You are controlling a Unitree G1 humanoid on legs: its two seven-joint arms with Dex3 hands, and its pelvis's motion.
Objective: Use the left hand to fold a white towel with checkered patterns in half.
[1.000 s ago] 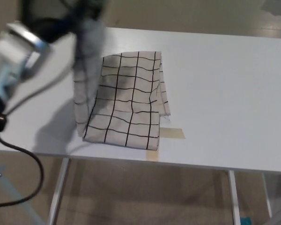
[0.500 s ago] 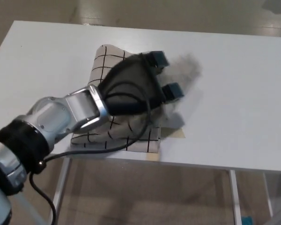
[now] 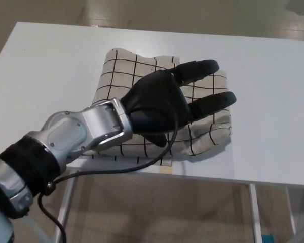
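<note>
Towel axis: the towel (image 3: 137, 76), white with a black checked grid, lies spread wider than it is deep, so its long axis runs left to right, roughly along the near edge of the surface.
Towel shape: rumpled rather than flat; its far left corner is rounded and puffed up, its right end bulges outward in a soft curve, and its near edge lies just short of the near edge of the surface.
Towel place: across most of the surface's depth, a little left of centre.
Surface: the white surface (image 3: 273, 101) is plain and matte, with bare stretches to the left, right and far side of the towel.
Tape: a small piece of tan tape (image 3: 165, 169) shows at the surface's near edge, just below the towel.
Room: beyond and below the surface is a pale tan floor; thin metal legs (image 3: 251, 212) show under the near edge.
Left hand: the black left hand (image 3: 164, 101) lies palm down over the middle of the towel, two thick fingers (image 3: 197, 69) stretched out and apart toward the towel's right end, holding nothing.
Hand and towel: towel shows on every side of the hand except where the silver forearm (image 3: 81, 134) crosses its near left part.
Cable: a black cable (image 3: 116, 169) loops from the wrist below the towel's near edge.
Right hand: not visible.
</note>
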